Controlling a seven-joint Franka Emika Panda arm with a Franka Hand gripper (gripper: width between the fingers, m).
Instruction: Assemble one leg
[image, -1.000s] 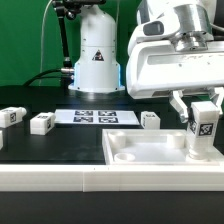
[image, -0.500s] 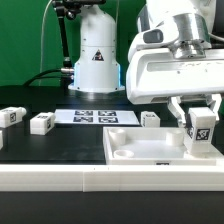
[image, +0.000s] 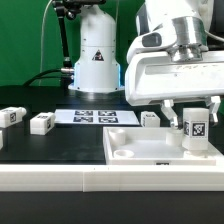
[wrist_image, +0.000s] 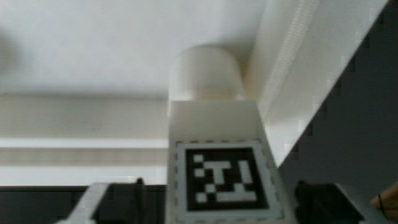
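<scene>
1. The claw is narrow but opening around the leg. In the exterior view one finger stands at the leg's 9 o'clock and the other at its 3 o'clock.
2. In the wrist view the leg fills the middle between the two dark jaws. Its tag faces the camera and its rounded end points away toward the tray.
3. In the exterior view the leg hangs upright, its long axis running 12 to 6 o'clock and its tag facing the camera. Its lower end sits over the tray, near the tray's 4 o'clock corner. That end rests on the tray floor.
4. Four spares lie on the black table. The near spare is just beside the tray's far rim. The mid spare and far spare sit well apart at the claw's 9 o'clock, left of the marker board.
5. As I judge it, the move turns on one relation: the seat lies at 6 o'clock from the claw, in line with the leg's own axis. Opening the claw to let go of the seated leg should serve. A tilt toward 3 o'clock risks catching the tray's rim.
</scene>
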